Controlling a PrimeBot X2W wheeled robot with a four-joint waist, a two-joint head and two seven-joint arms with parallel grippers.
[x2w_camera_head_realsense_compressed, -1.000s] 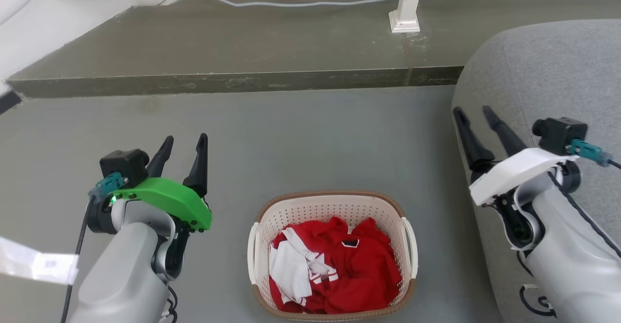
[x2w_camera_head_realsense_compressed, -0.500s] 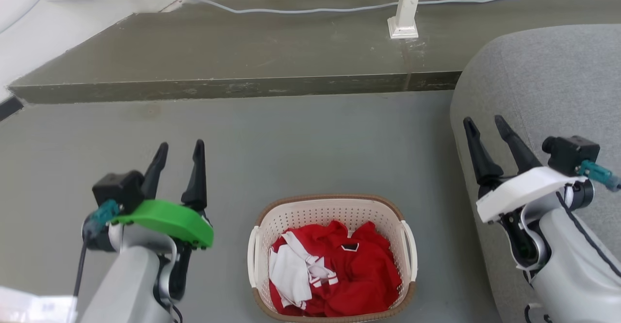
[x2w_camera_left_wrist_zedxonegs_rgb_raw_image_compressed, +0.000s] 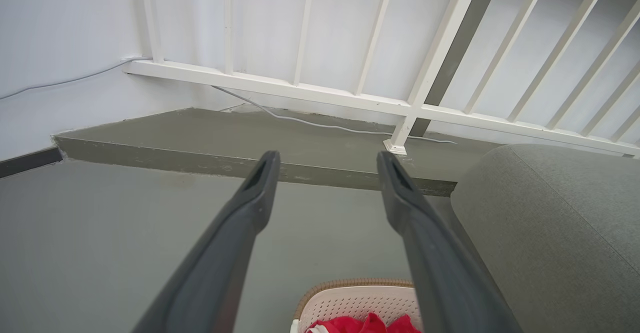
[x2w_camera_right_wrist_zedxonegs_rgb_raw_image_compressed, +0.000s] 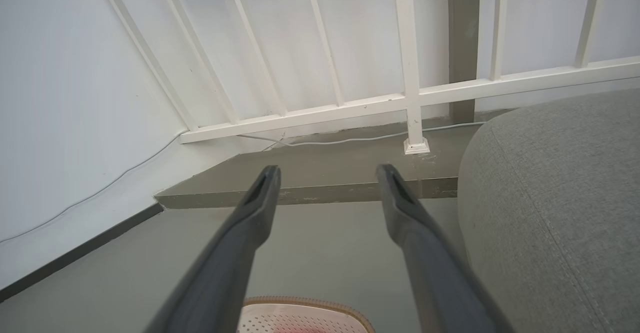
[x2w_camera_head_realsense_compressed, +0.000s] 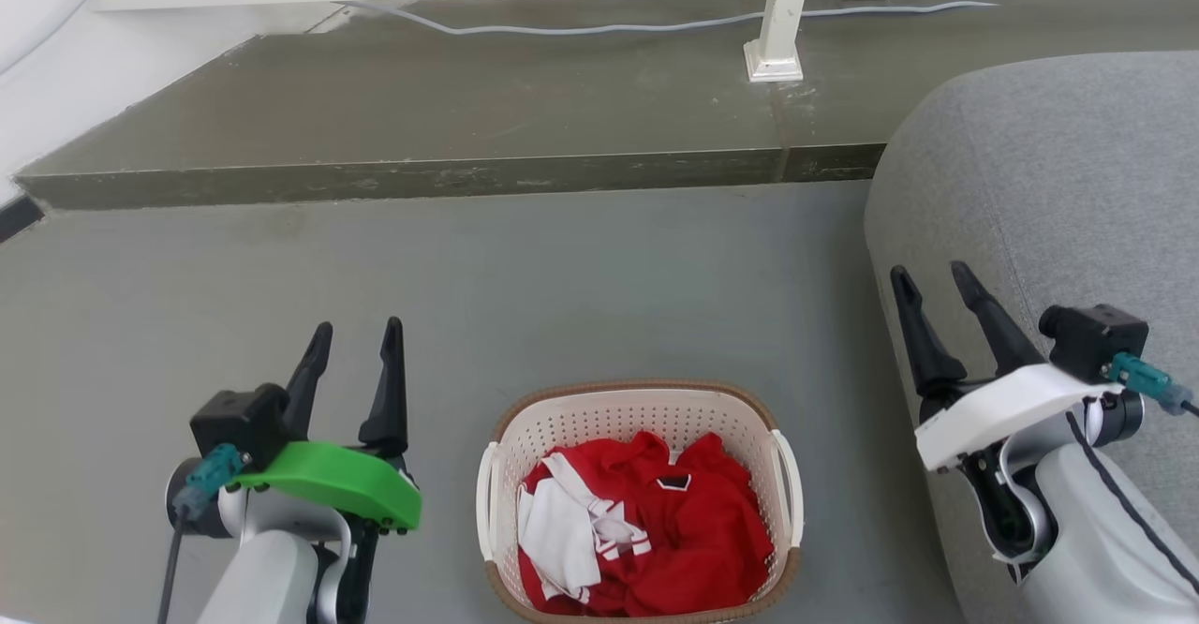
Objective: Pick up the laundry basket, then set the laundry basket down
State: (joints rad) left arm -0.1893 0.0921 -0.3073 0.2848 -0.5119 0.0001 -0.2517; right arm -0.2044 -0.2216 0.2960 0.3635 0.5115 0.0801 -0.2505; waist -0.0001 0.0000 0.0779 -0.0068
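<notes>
Found the laundry basket (x2w_camera_head_realsense_compressed: 637, 413) on the floor (x2w_camera_head_realsense_compressed: 562, 277) between both, touching neither: left gripper (x2w_camera_head_realsense_compressed: 358, 326) to its left, right gripper (x2w_camera_head_realsense_compressed: 929, 270) to its right, each spread open, empty.

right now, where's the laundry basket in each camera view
Head view: the laundry basket sits at bottom centre, on the floor.
Left wrist view: its far rim and wall peek in at the bottom edge, just right of centre.
Right wrist view: its far rim shows at the bottom edge, near centre.
Shared landmark: the white railing post foot, beyond the basket in all three.
</notes>
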